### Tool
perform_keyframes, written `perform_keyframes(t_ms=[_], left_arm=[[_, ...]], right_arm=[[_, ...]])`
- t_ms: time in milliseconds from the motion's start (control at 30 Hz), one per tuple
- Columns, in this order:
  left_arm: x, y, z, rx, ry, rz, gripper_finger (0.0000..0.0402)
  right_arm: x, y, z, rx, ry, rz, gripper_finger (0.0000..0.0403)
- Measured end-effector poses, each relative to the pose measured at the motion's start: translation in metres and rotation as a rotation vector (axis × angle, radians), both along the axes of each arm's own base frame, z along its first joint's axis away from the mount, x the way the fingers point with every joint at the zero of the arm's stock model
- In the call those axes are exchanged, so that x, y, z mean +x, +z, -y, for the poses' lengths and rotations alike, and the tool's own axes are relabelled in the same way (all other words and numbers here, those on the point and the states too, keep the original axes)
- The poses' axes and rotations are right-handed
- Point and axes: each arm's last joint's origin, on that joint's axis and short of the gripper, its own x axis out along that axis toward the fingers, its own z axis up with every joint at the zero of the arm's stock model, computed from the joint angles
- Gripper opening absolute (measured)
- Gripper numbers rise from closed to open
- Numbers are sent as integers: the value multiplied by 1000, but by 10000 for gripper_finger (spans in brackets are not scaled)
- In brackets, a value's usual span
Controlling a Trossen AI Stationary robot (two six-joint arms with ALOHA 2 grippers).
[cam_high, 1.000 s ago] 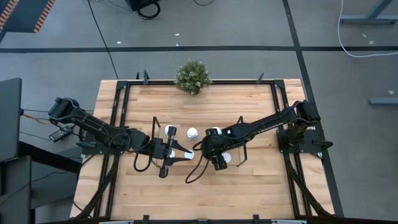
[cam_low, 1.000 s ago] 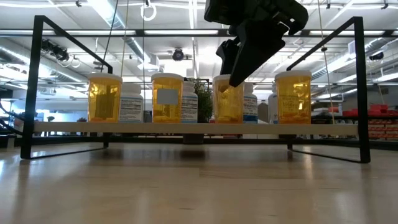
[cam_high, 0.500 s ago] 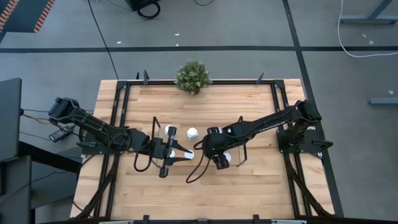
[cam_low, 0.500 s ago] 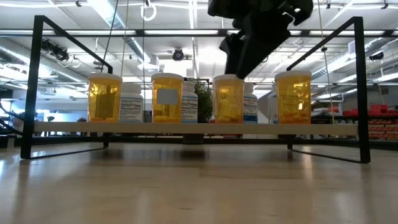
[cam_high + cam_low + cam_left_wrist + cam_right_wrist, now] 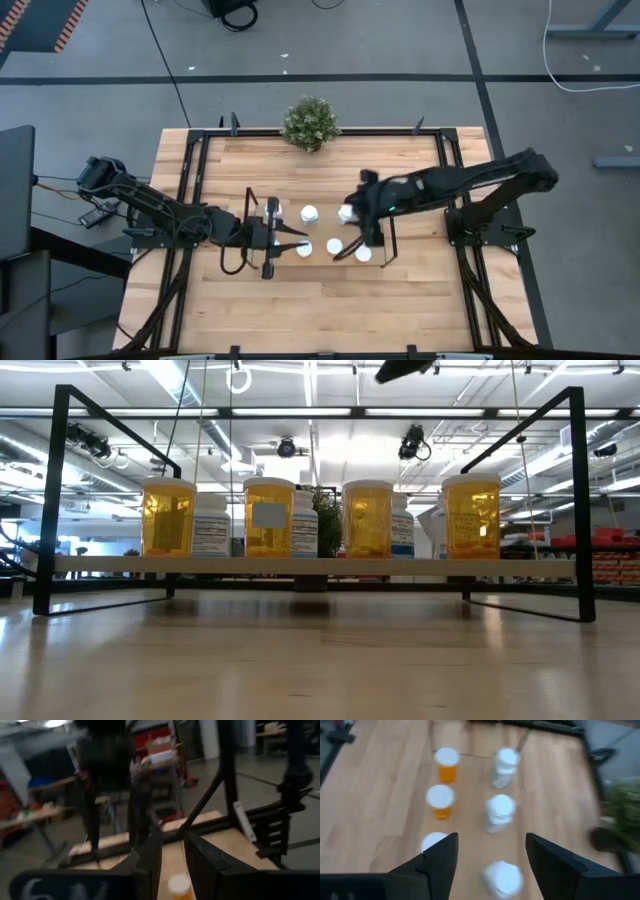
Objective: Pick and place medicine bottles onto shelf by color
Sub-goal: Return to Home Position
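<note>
The shelf point(image 5: 300, 565) stands mid-table and carries the medicine bottles upright on its deck. Orange ones point(image 5: 367, 518) form the near row and whitish ones point(image 5: 211, 525) the row behind; from above they show as white caps point(image 5: 309, 213). My right gripper point(image 5: 491, 837) hangs open high above them and holds nothing; only a tip of it point(image 5: 405, 368) shows in the low view. It is over the shelf's right half point(image 5: 368, 232). My left gripper point(image 5: 298, 240) points level over the shelf's left half. Its fingers point(image 5: 150, 857) stand a narrow gap apart with nothing between them. An orange bottle's cap point(image 5: 179, 885) shows below.
A small potted plant point(image 5: 310, 122) stands at the table's far edge. The black table frame point(image 5: 190, 160) runs along both sides. Bare wood lies between the shelf and the near edge point(image 5: 320, 310).
My right gripper has risen from the third orange bottle in the near row, almost out of the low view. It has drawn back toward the table's far right. That bottle stays upright on the shelf.
</note>
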Motion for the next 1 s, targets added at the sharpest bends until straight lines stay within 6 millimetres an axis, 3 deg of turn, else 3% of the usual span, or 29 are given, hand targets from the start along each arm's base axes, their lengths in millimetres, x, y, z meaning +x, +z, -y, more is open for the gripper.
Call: perform_keyframes(t_ms=[133,300,467,600,700,900,1000], left_arm=[[-2,-3,-11,-29,50,-75,68],[-11,3,-22,-41,78,-105,12],[-26,13,-29,-35,87,-110,11],[-38,18,-40,-49,117,-140,4],[-46,21,-47,-66,137,-153,8],[-56,24,-51,-73,144,-150,4],[-64,13,-54,-75,148,-146,7]], right_arm=[[-22,17,7,-19,-23,34,214],[-39,28,10,-38,-28,51,143],[-53,39,13,-42,-18,88,71],[-67,44,16,-37,-13,121,46],[-79,32,19,-30,-19,149,44],[-113,-15,32,1,-61,255,43],[-132,-33,38,19,-81,339,43]])
